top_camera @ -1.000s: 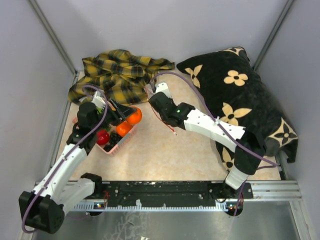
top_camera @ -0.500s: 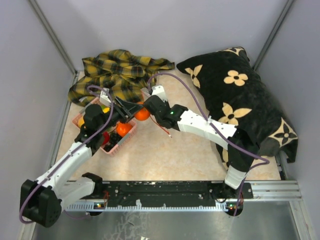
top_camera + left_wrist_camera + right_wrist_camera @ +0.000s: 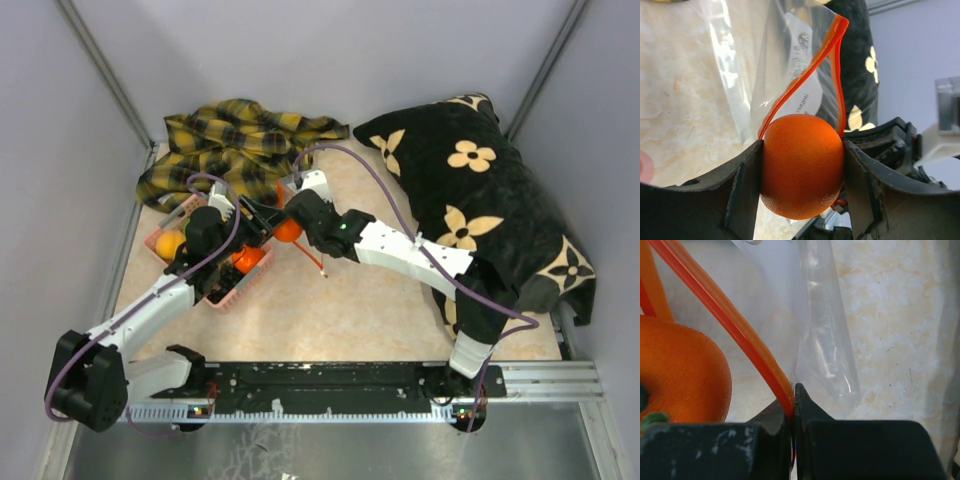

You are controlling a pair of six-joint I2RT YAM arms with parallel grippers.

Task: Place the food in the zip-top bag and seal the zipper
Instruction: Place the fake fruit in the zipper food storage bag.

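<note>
Left gripper [image 3: 802, 150] clamps an orange ball [image 3: 800, 175] at the bag's [image 3: 825, 340] open mouth, beside the pink basket [image 3: 228, 297] near the table's [image 3: 350, 300] left edge. Right gripper [image 3: 793, 395] pinches the red zipper [image 3: 715, 310] strip; a pillow [image 3: 480, 200] crowds the right edge

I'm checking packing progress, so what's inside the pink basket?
In the pink basket, one orange ball shows at the left end and a second orange ball toward the right. The left arm covers the middle; anything beneath is hidden.
</note>
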